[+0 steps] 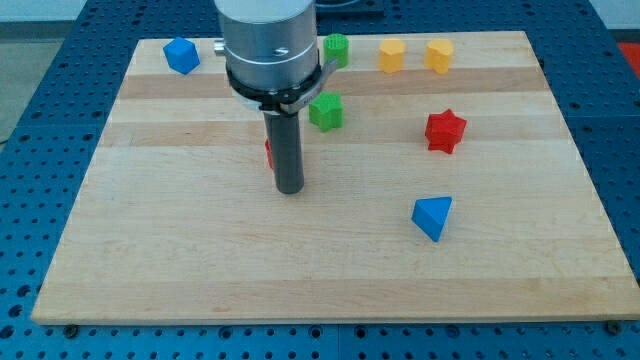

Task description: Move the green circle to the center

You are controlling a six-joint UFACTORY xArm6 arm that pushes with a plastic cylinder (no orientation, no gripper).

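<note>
Rod tip (289, 188) is seen resting on the wooden counter (200, 260), approx. at the board's centre, slightly toward the view's left. No fingers are fitted, so no finger state can be given. A red block (268, 153) is mostly hidden behind the rod, touching or just beside it; shape cannot be told. Green circle (336, 49) is located at the view's top edge, just right of the arm's grey housing (267, 45), well apart from the tip. A green star-like block (325, 111) sits between the circle and the tip, up and to the right of the tip. Blue block (181, 55) is at top left. Two yellow blocks (391, 55) (438, 56) stand side by side at top right. Red star (445, 131) is at mid right. Blue triangle (432, 217) lies lower right of the tip, well apart
</note>
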